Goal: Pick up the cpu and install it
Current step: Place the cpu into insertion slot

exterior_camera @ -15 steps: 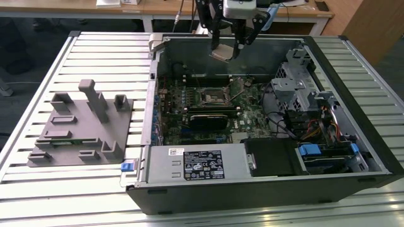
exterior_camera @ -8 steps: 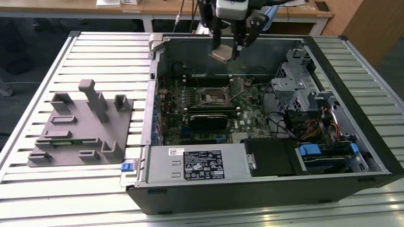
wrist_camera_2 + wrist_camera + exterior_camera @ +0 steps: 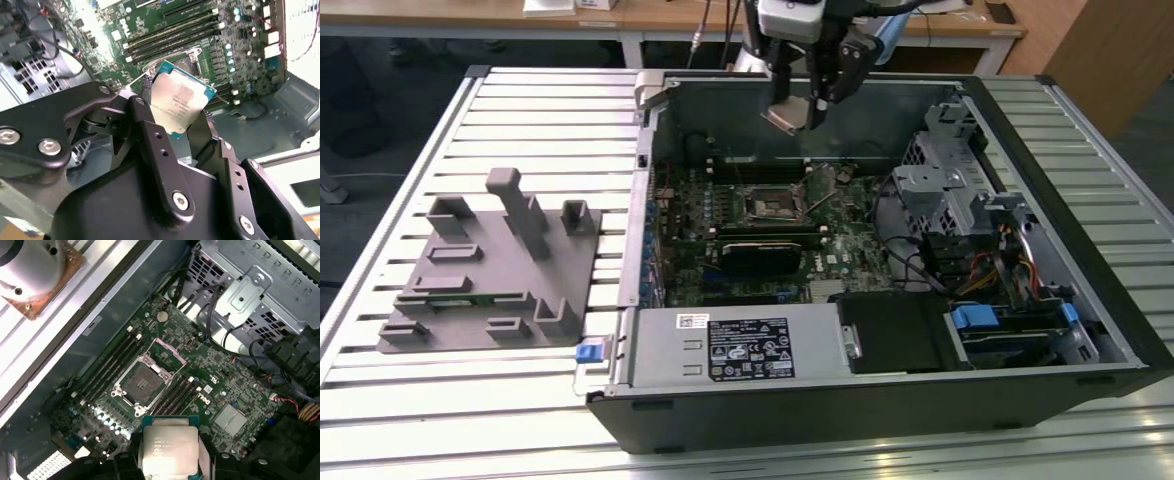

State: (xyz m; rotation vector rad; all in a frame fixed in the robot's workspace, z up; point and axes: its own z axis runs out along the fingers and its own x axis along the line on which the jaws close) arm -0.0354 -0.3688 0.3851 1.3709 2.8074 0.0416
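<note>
Holding the cpu (image 3: 181, 100) by two opposite edges, pale metal top plain in both wrist views, green border showing round it. Closed only as far as the chip's width allows: so with the gripper (image 3: 176, 99), black fingers (image 3: 150, 120) pinching either side, nothing else in the grasp. Hanging in the air at top centre of the exterior view, over the wall of the open computer case (image 3: 881, 415) at the frame's top, tilted rather than level, well apart from the board below.

Lower down, near mid-frame in the exterior view, the socket (image 3: 771, 203), hollow and unfilled, its metal load frame apparently swung up, memory slots (image 3: 107, 367) running along both sides. Not yet installed, then.

Likely trouble, judged from here:
- Slipping out of so narrow an edge grip, being thin and smooth.
- Landing tilted or rotated against the socket and bending contacts, if not levelled and squared first.
- Catching on the raised load frame or the case wall during any descent.
- Pressing too hard once seated.

Corner orientation against the socket: too small to tell. Toward the exterior view's left, on the slatted table (image 3: 534, 110), a grey moulded fixture (image 3: 494, 270), well apart and out of the way.
</note>
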